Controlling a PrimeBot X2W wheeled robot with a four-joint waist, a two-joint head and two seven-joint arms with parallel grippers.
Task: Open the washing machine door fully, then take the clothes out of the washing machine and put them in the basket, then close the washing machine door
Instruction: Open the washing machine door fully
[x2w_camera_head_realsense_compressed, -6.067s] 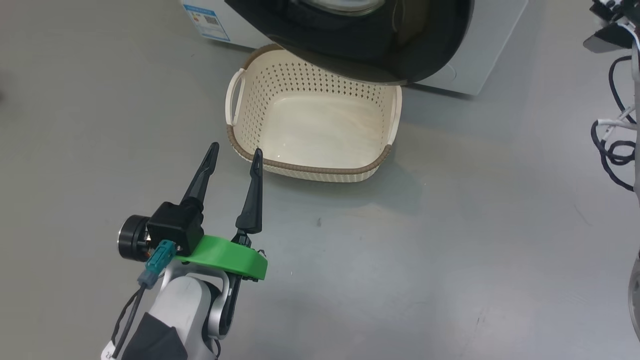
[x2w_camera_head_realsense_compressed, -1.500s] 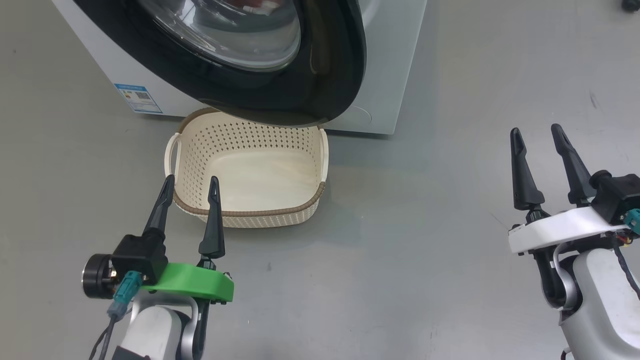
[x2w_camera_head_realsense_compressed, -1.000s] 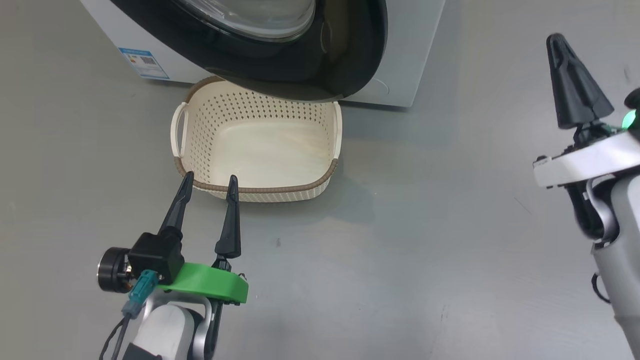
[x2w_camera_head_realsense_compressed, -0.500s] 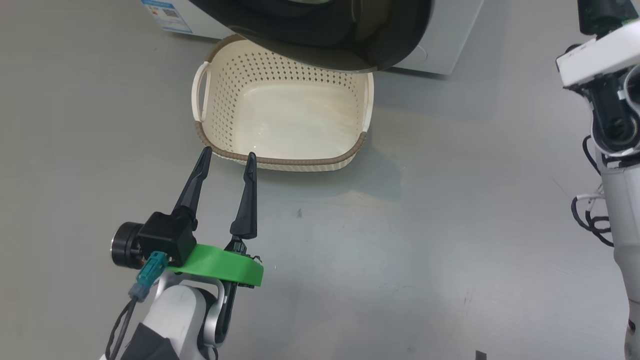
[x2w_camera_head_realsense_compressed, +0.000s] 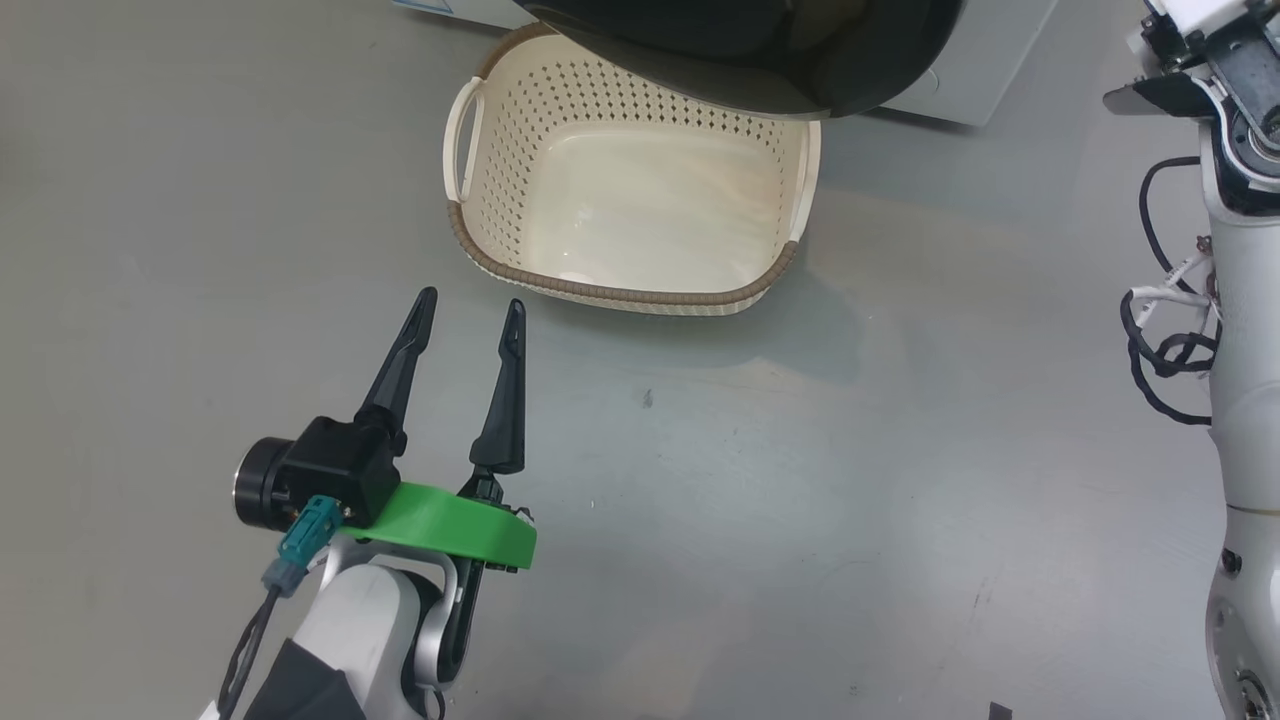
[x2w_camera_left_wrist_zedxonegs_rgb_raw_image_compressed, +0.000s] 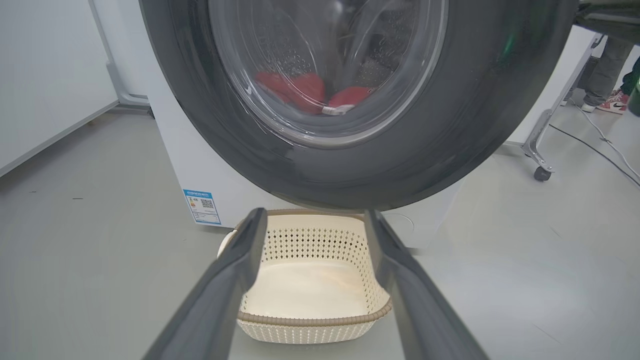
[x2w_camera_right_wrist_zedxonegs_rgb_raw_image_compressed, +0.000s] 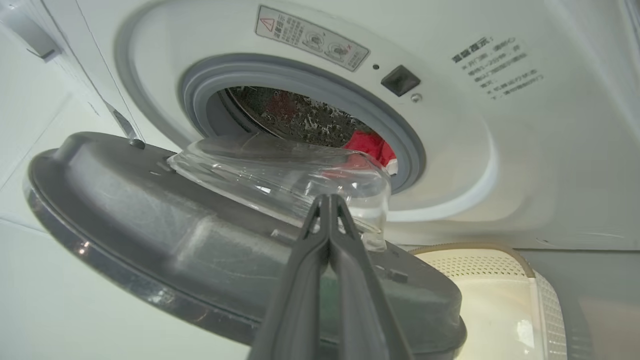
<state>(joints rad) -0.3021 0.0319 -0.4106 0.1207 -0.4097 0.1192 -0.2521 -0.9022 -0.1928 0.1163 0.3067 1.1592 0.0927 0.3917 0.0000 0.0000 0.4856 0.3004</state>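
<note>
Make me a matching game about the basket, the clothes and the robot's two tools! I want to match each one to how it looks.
Things:
1. the basket
2. the clothes
3. left tool
4. right tool

How it looks:
A. shut tight
B. cream and empty
C. open wide
D. bright red

Right pairs: 1-B, 2-D, 3-C, 4-A
</note>
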